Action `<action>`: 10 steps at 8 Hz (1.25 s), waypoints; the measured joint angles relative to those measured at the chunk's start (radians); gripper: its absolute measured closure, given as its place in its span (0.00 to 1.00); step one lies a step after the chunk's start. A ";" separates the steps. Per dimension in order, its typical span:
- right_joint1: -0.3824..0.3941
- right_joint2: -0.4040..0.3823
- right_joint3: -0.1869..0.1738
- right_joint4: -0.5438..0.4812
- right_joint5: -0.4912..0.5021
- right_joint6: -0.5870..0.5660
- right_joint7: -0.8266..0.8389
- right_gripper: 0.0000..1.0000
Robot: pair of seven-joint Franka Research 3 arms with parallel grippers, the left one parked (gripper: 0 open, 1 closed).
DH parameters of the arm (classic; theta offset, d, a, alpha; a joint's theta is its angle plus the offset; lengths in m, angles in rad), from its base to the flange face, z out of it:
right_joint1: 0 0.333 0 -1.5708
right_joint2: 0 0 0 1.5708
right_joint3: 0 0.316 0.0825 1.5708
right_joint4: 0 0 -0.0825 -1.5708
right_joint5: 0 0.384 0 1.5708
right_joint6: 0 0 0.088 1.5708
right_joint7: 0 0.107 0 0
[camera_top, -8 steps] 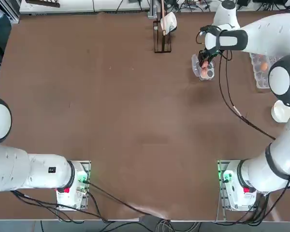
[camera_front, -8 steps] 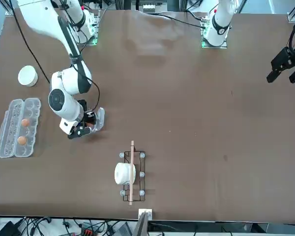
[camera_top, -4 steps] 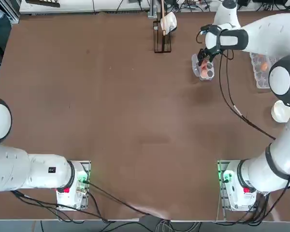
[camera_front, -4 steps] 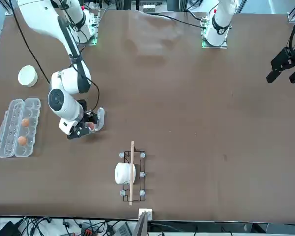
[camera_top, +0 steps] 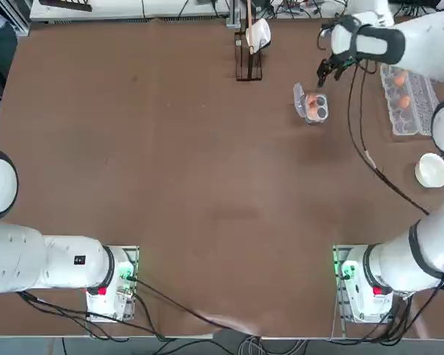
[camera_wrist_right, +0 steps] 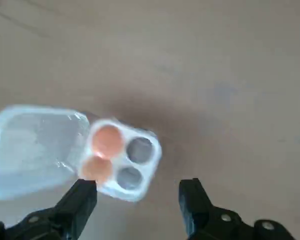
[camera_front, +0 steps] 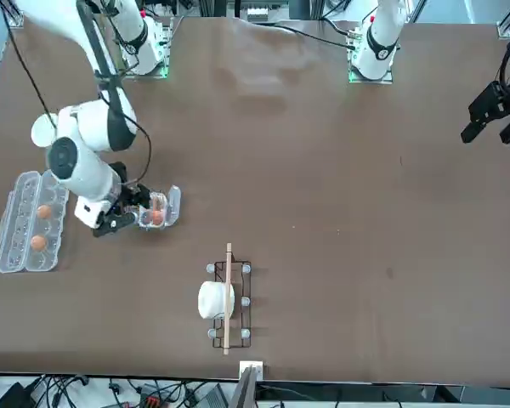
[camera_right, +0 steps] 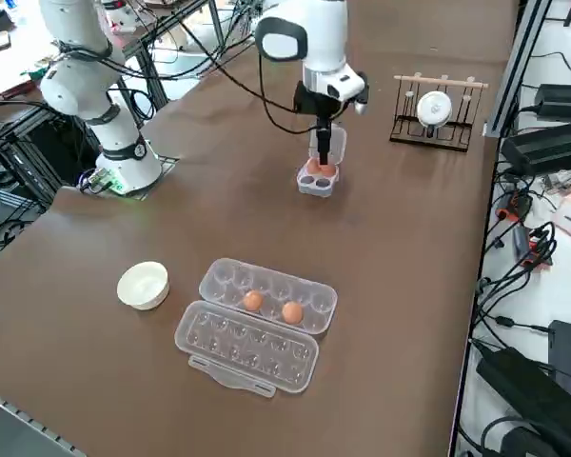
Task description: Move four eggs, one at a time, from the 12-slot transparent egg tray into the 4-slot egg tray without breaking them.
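1. Eggs (camera_top: 311, 100) are sitting in two places on the brown worktop (camera_top: 207, 163); I'm reading the clock from overhead, with the robot's bases lying toward six.
2. Two of them are resting side by side in the 4-slot egg tray (camera_top: 316, 115), which is standing toward two o'clock from the middle of the worktop. They are filling the cups on its nine o'clock side, and its clear lid (camera_top: 299, 97) is standing open beside them, toward ten.
3. The other two are lying in the 12-slot transparent egg tray (camera_top: 401, 118), farther out between two and three o'clock. They are occupying separate cups in the nine o'clock half, while the big hinged lid (camera_top: 426, 111) is lying open toward three.
4. The right tool (camera_wrist_right: 138, 192) is hovering near the small tray, appearing toward one o'clock of it from above. Its two fingers are standing wide open, and they are holding nothing between them.
5. The right arm (camera_top: 422, 48) is reaching over the worktop, its elbow bending out toward three o'clock.
6. A white bowl (camera_top: 431, 171) is sitting near the big tray, toward half past five from it.
7. A dark wire rack (camera_top: 249, 68) is standing just past twelve o'clock, carrying a white roll-like thing (camera_top: 259, 35).
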 joint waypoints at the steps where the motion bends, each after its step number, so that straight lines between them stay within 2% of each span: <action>1: -0.052 -0.026 -0.002 0.000 -0.002 -0.037 -0.137 0.00; 5: -0.307 -0.033 -0.008 -0.005 -0.004 -0.062 -0.806 0.00; 7: -0.402 -0.012 -0.008 -0.006 -0.004 -0.042 -1.013 0.00; 10: -0.497 0.049 -0.008 0.000 -0.004 0.047 -1.238 0.00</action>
